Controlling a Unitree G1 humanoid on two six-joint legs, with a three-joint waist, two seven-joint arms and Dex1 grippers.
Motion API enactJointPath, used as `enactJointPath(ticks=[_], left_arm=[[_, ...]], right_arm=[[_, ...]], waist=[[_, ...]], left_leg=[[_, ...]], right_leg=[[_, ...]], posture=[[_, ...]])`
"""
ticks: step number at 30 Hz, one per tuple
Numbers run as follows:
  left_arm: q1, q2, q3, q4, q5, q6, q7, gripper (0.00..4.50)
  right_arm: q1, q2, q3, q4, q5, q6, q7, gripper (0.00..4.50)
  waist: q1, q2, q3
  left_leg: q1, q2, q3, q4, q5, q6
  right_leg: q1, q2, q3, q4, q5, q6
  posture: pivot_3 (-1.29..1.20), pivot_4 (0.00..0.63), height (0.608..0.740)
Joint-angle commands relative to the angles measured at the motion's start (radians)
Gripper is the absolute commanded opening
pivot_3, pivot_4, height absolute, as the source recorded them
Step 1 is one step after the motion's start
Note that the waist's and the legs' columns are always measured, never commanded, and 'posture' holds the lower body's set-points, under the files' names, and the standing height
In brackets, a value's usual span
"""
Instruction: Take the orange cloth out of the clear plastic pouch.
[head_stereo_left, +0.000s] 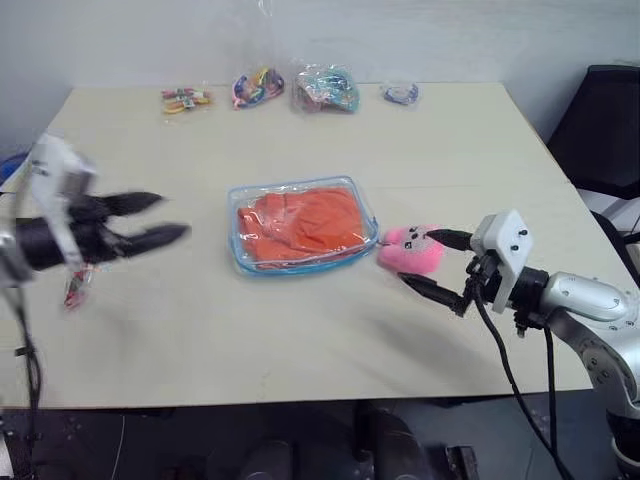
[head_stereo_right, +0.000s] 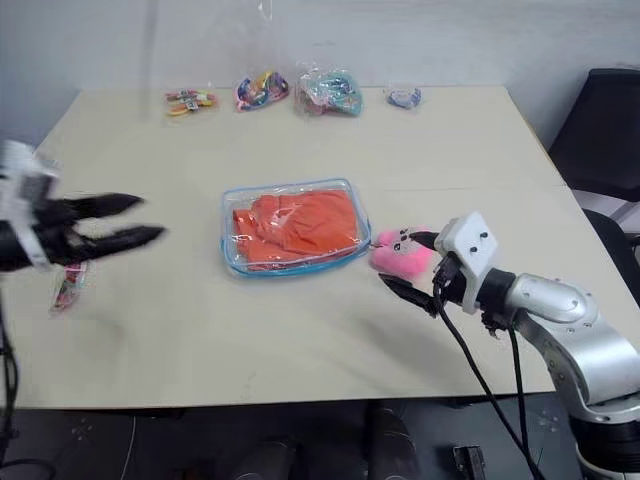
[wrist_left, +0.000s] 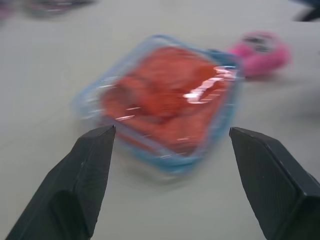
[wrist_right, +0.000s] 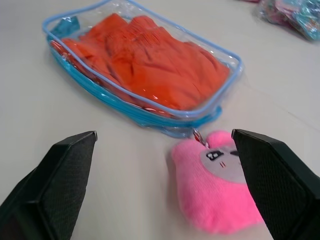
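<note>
Lying zipped on the table (head_stereo_left: 300, 330): clear blue-trimmed plastic pouch (head_stereo_left: 240, 255) holding bright orange folded cloth (head_stereo_left: 300, 222). Flanking at nine and three o'clock, left gripper (head_stereo_left: 150, 218) and right gripper (head_stereo_left: 437, 262), both gaping, empty; risking snagging pink plush toy (head_stereo_left: 410, 250) instead.

No readable text, label, brand, number or sign is found in any of the views. Nothing is printed on the clear plastic pouch (head_stereo_left: 302, 225) or on the orange cloth (head_stereo_left: 300, 222) inside it. The pink plush toy (wrist_right: 219, 181) is marked with a stitched face only, without letters. The small clear bags (head_stereo_left: 325, 88) at the far edge of the surface (head_stereo_left: 300, 330) are filled with colourful items, but no lettering can be made out on them.
</note>
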Motion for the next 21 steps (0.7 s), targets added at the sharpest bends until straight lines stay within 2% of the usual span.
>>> enactJointPath(ticks=[1,7,16,19,21], left_arm=[[-0.036,0.005,-0.115,-0.138,-0.044,-0.043,-0.07,3.86],[-0.07,-0.018,-0.262,-0.179,0.016,-0.139,-0.089,3.86],[-0.063,-0.028,-0.28,-0.151,0.058,-0.196,-0.064,3.86],[-0.058,-0.031,-0.269,-0.149,0.06,-0.198,-0.051,3.89],[-0.057,-0.029,-0.268,-0.149,0.059,-0.2,-0.049,3.89]], right_arm=[[0.011,0.033,-0.01,0.014,-0.039,0.004,-0.067,4.5],[0.006,0.101,0.051,0.098,-0.118,-0.027,-0.125,4.5],[-0.071,0.175,0.123,0.249,-0.204,-0.098,-0.111,4.5],[-0.084,0.189,0.128,0.274,-0.208,-0.119,-0.094,3.92],[-0.085,0.194,0.127,0.276,-0.21,-0.124,-0.088,3.26]], waist=[[-0.007,0.0,0.0],[-0.015,0.001,0.0],[-0.014,0.002,0.001],[-0.013,0.002,0.001],[-0.013,0.002,0.001]], left_leg=[[0.0,0.0,0.0,0.0,0.0,0.0],[0.001,0.001,0.002,-0.001,0.0,-0.001],[0.0,0.001,0.002,-0.001,0.0,0.0],[0.0,0.001,0.002,-0.001,0.0,0.0],[0.0,0.001,0.001,-0.001,0.0,0.0]], right_leg=[[0.0,0.0,0.0,0.0,0.0,0.0],[0.0,0.003,0.001,0.0,0.0,-0.001],[0.0,0.003,0.002,0.0,0.0,-0.001],[0.0,0.003,0.002,0.0,0.0,-0.001],[0.0,0.003,0.002,0.0,0.0,-0.001]], posture=[[0.0,0.15,0.74],[0.0,0.15,0.74],[0.0,0.15,0.74],[0.0,0.15,0.74],[0.0,0.15,0.74]])
